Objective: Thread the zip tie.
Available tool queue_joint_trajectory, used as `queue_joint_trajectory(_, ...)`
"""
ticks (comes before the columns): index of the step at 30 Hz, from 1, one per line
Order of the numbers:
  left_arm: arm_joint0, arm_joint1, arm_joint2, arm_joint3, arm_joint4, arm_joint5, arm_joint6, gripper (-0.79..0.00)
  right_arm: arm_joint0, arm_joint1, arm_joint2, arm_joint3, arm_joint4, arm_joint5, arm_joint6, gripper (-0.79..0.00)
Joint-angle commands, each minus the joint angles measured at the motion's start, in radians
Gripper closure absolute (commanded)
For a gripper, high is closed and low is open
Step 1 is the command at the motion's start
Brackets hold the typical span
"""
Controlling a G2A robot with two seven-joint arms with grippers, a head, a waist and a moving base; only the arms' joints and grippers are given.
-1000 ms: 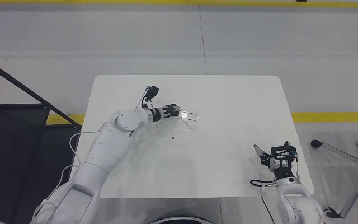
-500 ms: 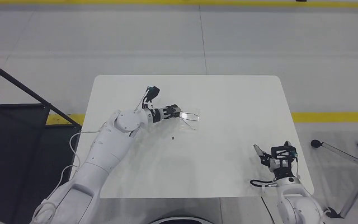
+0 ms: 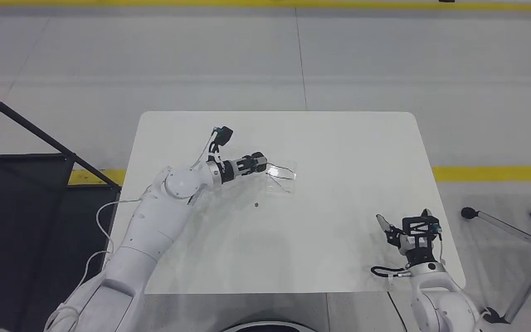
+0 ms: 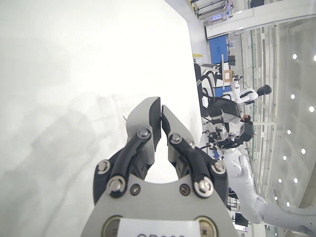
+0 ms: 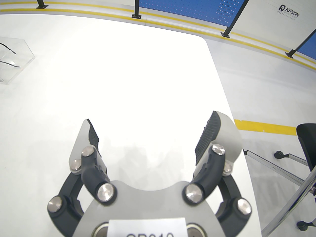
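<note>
Two hands over a white counter (image 3: 348, 149): one closed at the box, one spread wide.
Left hand (image 3: 270, 169) is at the left edge of a clear plastic box (image 5: 24, 52) near the counter's middle, its pads pressed together; whether they pinch anything cannot be told. Thin black zip ties (image 5: 11, 64) lie inside that box. Well apart, near the counter's front right corner, the right hand (image 5: 153, 127) hangs wide apart and holds nothing.
</note>
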State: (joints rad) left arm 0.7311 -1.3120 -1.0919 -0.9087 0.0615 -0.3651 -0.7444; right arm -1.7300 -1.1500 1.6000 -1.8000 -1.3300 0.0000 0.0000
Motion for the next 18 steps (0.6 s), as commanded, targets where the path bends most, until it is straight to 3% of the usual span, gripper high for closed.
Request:
queue_joint_trajectory(1, 0.017, 0.006, -0.016, -0.023, -0.013, -0.019, -0.016, 0.0, 0.0, 0.0, 0.0, 0.0, 0.0, 0.0, 0.0, -0.785)
queue_joint_trajectory(9, 0.097, 0.04, -0.096, -0.115, -0.078, -0.088, -0.113, 0.0, -0.041, 0.002, 0.025, -0.081, 0.047, -0.098, 0.032, -0.785)
queue_joint_trajectory(18, 0.134, 0.06, -0.142, -0.172, -0.148, -0.125, -0.19, 0.0, -0.077, 0.001, 0.002, -0.26, 0.079, -0.156, 0.165, -0.785)
